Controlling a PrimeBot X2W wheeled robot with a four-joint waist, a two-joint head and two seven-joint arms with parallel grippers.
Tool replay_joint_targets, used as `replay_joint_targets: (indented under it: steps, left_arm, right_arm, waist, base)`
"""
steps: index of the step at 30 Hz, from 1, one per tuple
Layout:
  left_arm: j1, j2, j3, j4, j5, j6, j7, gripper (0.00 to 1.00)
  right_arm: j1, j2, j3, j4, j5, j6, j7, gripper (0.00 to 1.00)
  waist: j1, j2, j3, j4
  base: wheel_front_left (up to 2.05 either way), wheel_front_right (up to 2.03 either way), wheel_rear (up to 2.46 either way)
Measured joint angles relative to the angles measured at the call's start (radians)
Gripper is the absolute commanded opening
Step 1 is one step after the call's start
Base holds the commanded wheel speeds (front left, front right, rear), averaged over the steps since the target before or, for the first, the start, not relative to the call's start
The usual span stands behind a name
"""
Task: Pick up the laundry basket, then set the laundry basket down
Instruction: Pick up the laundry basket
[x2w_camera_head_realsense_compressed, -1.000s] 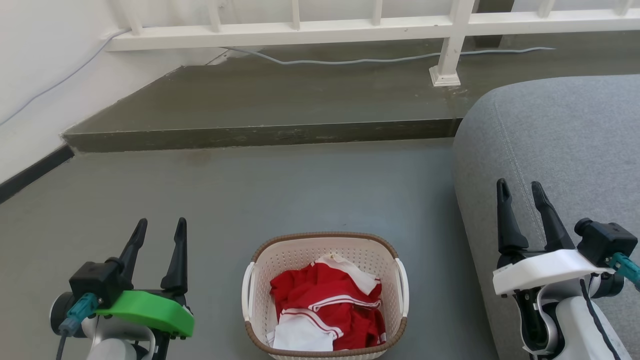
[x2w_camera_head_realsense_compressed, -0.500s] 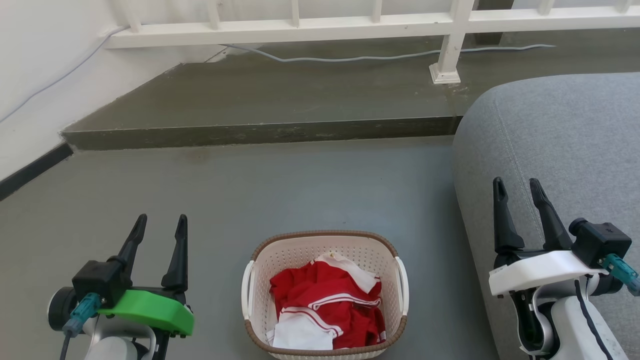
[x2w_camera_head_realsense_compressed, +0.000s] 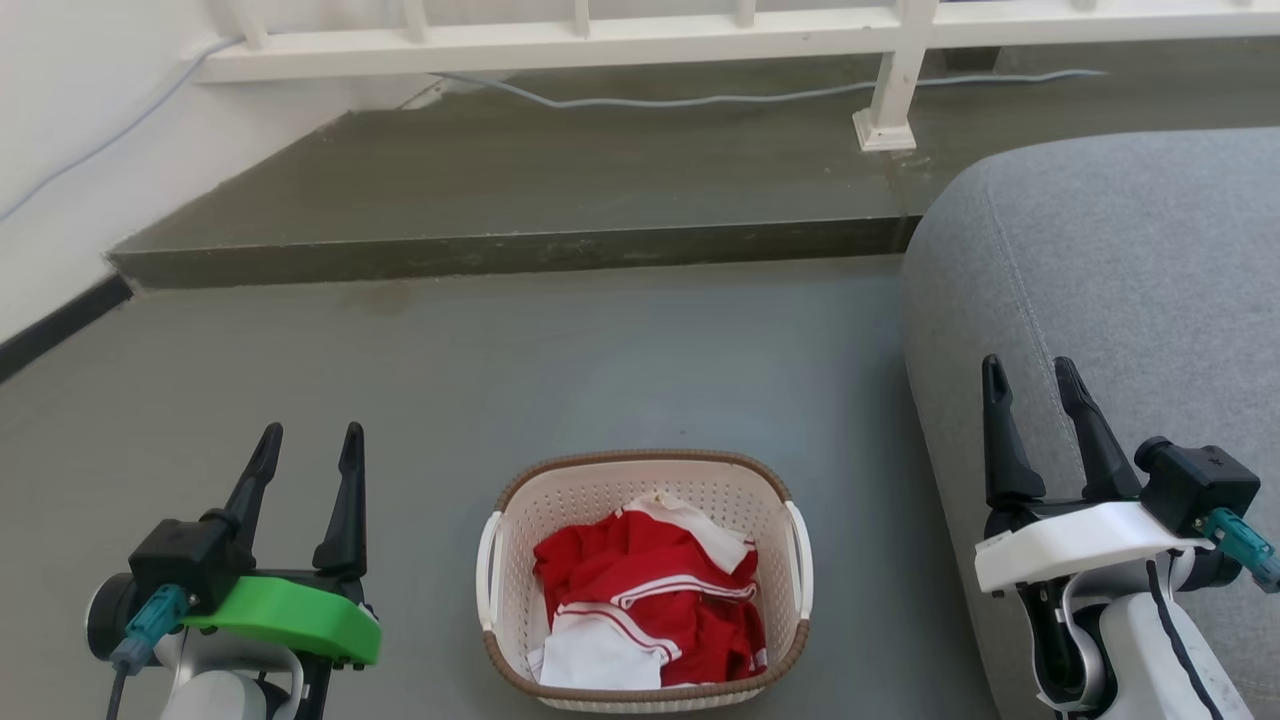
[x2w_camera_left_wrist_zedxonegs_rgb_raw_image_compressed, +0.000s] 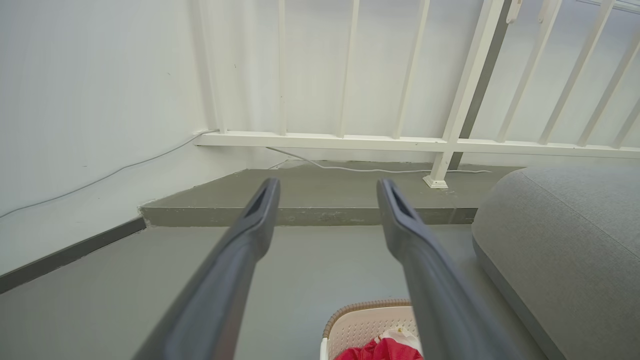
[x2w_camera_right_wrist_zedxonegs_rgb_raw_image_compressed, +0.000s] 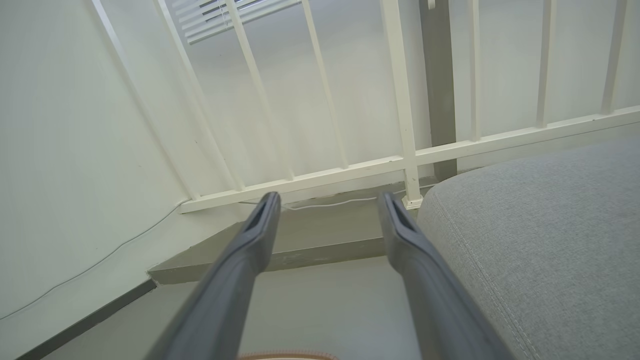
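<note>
Two arms up, nothing held. Left gripper (x2w_camera_head_realsense_compressed: 312, 432): jaws parted, above bare floor (x2w_camera_head_realsense_compressed: 600, 360). Right gripper (x2w_camera_head_realsense_compressed: 1026, 365): jaws parted, above grey sofa (x2w_camera_head_realsense_compressed: 1120, 280). Laundry basket (x2w_camera_head_realsense_compressed: 640, 457) upright on floor between them, well short of the floor's far edge at the step (x2w_camera_head_realsense_compressed: 500, 255), near sofa. Red-and-white clothes (x2w_camera_head_realsense_compressed: 640, 590) inside. Handles untouched.

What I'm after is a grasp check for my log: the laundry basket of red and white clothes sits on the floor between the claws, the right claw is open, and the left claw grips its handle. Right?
No. The left claw grips no handle: the head view shows it open, apart from the laundry basket. The rest holds, right claw open too.
</note>
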Motion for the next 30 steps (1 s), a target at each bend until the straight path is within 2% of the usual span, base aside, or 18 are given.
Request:
replay_joint_targets:
  steps: [20, 30]
  left_arm:
    - [-0.092, 0.024, 0.032, -0.004, -0.028, -0.02, -0.003, 1.0]
    - [-0.156, 0.037, 0.017, 0.062, -0.058, -0.023, -0.003, 1.0]
  right_arm:
    - [-0.064, 0.011, 0.016, 0.005, -0.001, -0.011, 0.0, 1.0]
    - [-0.126, 0.012, 0.033, 0.091, 0.009, -0.029, 0.0, 1.0]
  waist:
    - [0.0, 0.0, 0.191, -0.026]
    - [0.0001, 0.0, 0.301, -0.033]
  base:
    - [0.0, 0.0, 0.0]
    - [0.0, 0.0, 0.0]
